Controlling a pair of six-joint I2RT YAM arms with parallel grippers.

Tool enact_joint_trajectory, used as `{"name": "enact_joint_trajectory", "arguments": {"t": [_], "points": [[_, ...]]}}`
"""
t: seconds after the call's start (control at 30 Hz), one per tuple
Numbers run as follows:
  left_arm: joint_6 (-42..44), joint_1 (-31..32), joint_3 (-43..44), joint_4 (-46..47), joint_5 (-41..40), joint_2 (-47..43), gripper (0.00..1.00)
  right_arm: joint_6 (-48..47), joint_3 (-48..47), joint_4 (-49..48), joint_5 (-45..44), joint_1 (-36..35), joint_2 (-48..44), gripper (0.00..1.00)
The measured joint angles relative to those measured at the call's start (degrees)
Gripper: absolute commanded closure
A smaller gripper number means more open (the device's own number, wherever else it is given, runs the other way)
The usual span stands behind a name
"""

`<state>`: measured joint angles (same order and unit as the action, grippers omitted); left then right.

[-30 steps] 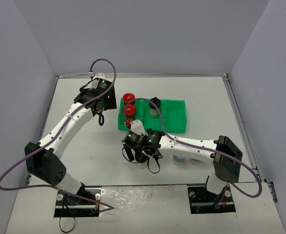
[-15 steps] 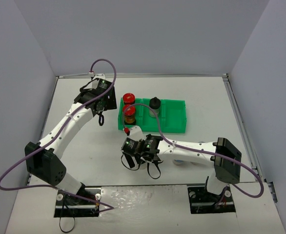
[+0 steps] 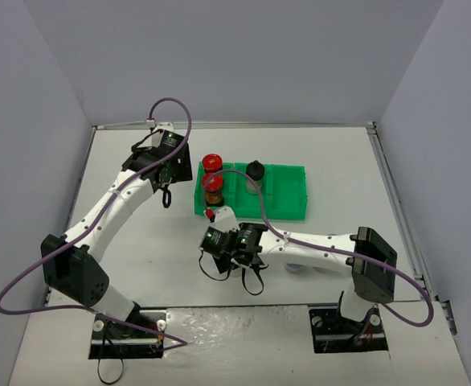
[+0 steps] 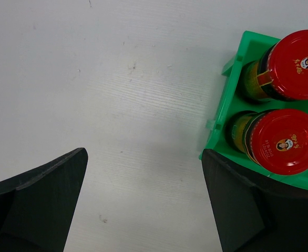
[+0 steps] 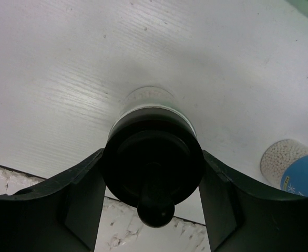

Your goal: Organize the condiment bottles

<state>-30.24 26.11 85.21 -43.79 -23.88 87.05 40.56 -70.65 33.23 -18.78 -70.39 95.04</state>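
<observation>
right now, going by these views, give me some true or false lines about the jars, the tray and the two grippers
1. Both red-capped jars sit in the green tray. True.
2. The left gripper holds a red-capped jar. False: it is open and empty, beside the tray.
3. The right gripper has a black-capped jar between its fingers. True.
4. No black-capped jar is in the tray. False: the other black-capped jar stands there, to the right of the red-capped ones.
5. The blue-labelled jar is in the tray. False: it is on the table, near the right gripper.
</observation>
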Motion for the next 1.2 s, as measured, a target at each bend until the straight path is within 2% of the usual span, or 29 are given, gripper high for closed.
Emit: {"name": "enact_joint_trajectory", "arguments": {"t": [0.3, 0.7, 0.93, 1.2], "points": [[0.02, -0.42, -0.02, -0.01, -0.02, 0.0, 0.12, -0.35, -3.82, 2.33, -4.41, 2.29, -0.04, 1.0], [0.04, -0.72, -0.02, -0.02, 0.02, 0.09, 0.12, -6.99, -13.06, 3.26, -11.93, 18.68, -0.49, 1.0], [0.04, -0.74, -0.02, -0.05, 0.01, 0.17, 0.12, -10.86, -19.6, 0.38, -12.35, 22.3, 4.61, 1.0], [0.07, -0.74, -0.02, -0.07, -0.01, 0.17, 0.12, -12.23, -20.28, -1.74, -10.43, 25.32, 9.82, 1.0]]}}
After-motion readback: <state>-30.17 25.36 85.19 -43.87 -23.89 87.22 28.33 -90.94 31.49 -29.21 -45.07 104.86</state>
